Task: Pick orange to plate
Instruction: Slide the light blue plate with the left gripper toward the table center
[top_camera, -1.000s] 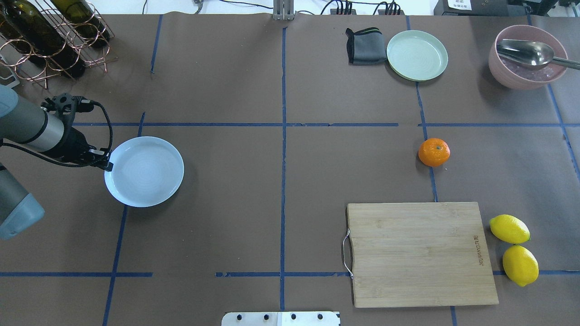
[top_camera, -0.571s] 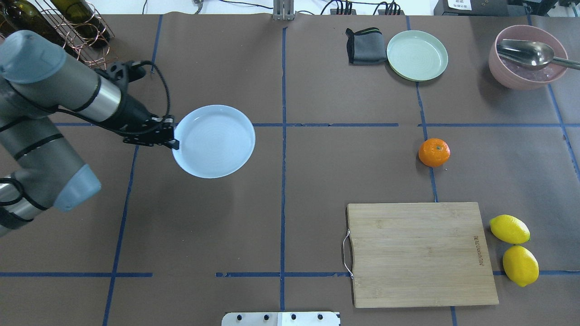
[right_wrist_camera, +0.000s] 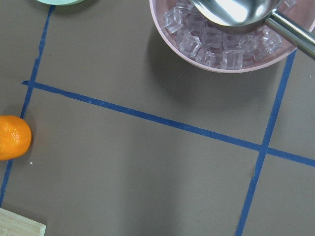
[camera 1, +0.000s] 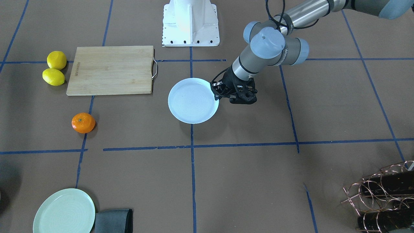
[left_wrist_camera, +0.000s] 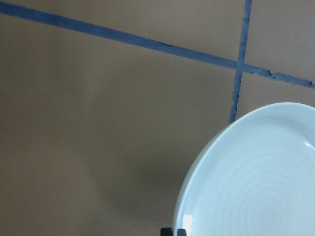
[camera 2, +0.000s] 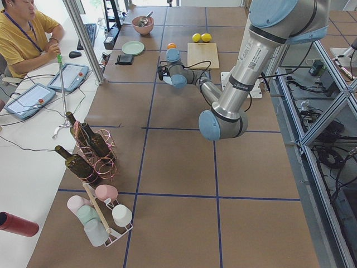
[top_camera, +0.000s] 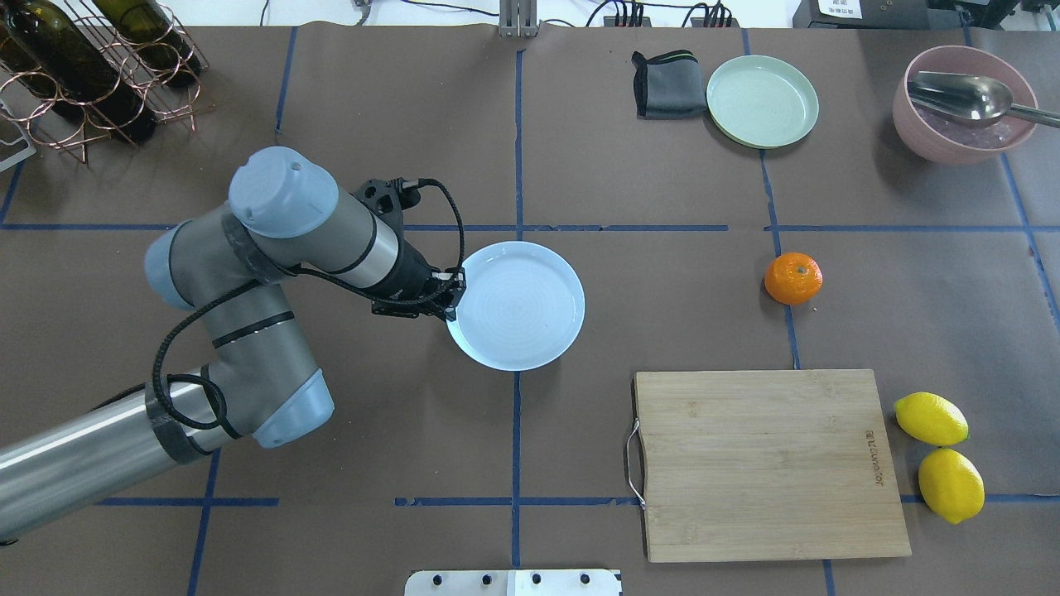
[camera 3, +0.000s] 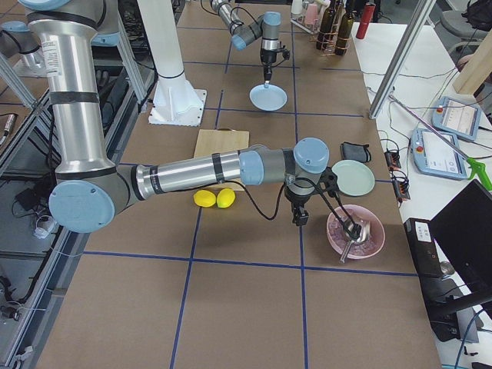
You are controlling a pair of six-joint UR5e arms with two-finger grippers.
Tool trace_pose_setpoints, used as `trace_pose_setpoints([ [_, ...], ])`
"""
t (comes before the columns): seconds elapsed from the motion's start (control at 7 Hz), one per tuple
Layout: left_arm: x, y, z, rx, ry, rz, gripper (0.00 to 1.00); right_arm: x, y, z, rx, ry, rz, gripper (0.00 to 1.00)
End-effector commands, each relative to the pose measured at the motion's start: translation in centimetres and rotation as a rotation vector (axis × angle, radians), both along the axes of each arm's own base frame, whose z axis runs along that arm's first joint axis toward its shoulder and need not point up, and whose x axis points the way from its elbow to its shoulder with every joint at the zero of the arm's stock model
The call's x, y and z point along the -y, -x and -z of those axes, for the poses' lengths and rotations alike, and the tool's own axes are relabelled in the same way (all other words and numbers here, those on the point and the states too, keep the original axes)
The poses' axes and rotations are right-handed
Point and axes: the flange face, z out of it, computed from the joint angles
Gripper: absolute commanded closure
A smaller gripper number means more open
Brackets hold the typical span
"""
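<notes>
At the middle of the worktop [top_camera: 646, 290], your left hand [top_camera: 453, 301], clamped on the plate [top_camera: 530, 331] rim, has carried it nearer the orange [top_camera: 793, 278], which lies unmoved, well apart. Right hand [camera 3: 300, 217]: open and empty, above the table.

Surface [top_camera: 397, 414]: brown paper cover, crossed by blue tape lines as I see it.
Cutting board [top_camera: 766, 463]: my landmark; it lies flat on the robot's right half, metal handle toward the middle.
Lemons: far lemon [top_camera: 931, 418] and near lemon [top_camera: 951, 485] touch each other, just beside the board's right edge.
Orange [top_camera: 793, 278]: beyond the board's far edge, apart from it, on a tape line.
Green plate [top_camera: 762, 101]: well beyond the board, grey cloth [top_camera: 667, 84] just beside its left.
Pink bowl [top_camera: 919, 141]: well past the board's far right corner.
Bottle rack [top_camera: 99, 74]: far-left corner, farthest from the board.
</notes>
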Motion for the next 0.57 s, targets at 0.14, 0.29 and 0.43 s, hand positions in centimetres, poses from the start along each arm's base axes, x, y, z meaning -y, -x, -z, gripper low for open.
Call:
trace_pose_setpoints([
  [0.14,-1.8,-4.3,-2.1,0.003,-0.021,-0.022,1.00,-0.2,0.1,1.0,0.008,-0.021,0.003,0.00],
  [0.29,-1.8,-4.3,-2.3,-0.013,-0.032,-0.023,1.00,-0.2,0.3,1.1,0.009,-0.021,0.006,0.00],
  [0.43,-1.6,-4.1,-2.3,-0.014,-0.033,-0.018,0.70,-0.2,1.2,1.7,0.014,-0.031,0.021,0.00],
])
